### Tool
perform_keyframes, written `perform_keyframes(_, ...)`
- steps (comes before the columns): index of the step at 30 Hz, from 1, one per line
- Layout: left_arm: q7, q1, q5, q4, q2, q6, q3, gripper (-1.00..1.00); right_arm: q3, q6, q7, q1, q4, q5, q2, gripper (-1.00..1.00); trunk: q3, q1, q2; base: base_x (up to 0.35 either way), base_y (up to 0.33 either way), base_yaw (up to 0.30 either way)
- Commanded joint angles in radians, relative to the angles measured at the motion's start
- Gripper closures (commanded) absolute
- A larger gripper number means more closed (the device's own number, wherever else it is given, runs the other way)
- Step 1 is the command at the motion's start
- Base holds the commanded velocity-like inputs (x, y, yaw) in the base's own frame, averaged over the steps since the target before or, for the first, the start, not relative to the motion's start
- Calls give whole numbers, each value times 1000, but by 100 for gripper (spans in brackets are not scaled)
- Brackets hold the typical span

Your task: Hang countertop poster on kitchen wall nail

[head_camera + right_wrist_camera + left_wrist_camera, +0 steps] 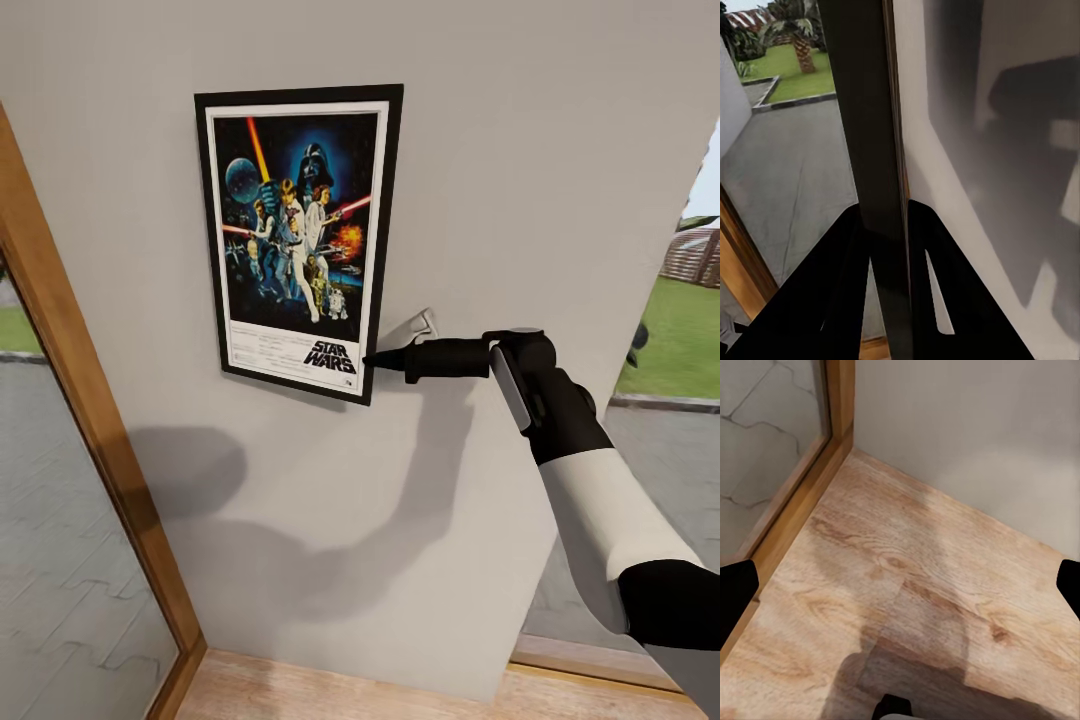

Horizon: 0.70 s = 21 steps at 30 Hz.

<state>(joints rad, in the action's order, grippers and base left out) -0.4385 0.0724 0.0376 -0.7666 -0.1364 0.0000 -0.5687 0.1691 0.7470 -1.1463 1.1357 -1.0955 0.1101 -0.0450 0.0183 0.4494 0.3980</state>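
- Black-framed and white-bordered, the poster (298, 240) sits just off the light-grey wall (520, 200), upright but leaning slightly, its lower right corner lowest.
- The right gripper (372, 360) reaches in sideways from the right and meets the frame at that lower right corner; gripping the edge rather than the face lets the print lie close to the wall.
- In the right wrist view the dark frame edge (874, 150) runs straight between the two black fingers (847, 270), which press on either side of it, so the fingers are clenched on the poster.
- I cannot make out a nail; if one is there, the poster hides it. So whether the frame hangs by itself or the arm carries it cannot be settled from here.
- My reading is that the task is near its end: the poster is up at hanging height and only the letting-go is not yet done.
- The slight tilt suggests that the poster could swing or slip if released without a firm catch behind it.
- The left gripper (900, 585) points down at the pale wood floor (907, 607), beside the wooden window frame (802, 502). Its dark tips show at opposite edges of the picture, wide apart and holding nothing, presumably kept low so as not to get in the way.
- A pale bracket-like shape (418, 325) lies on the wall just above the right gripper; I cannot tell what it is.
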Motion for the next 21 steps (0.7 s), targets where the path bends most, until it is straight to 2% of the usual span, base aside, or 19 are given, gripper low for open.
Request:
perform_keyframes(1,-5,0,4,0,0,0,-1,-100,2,11,2,1,0,11,-1,100,2,1,2,0,0,0)
perform_keyframes(21,-4,0,4,-3,3,-3,-2,-100,3,7,3,-10,0,14,-7,100,2,1,2,0,0,0)
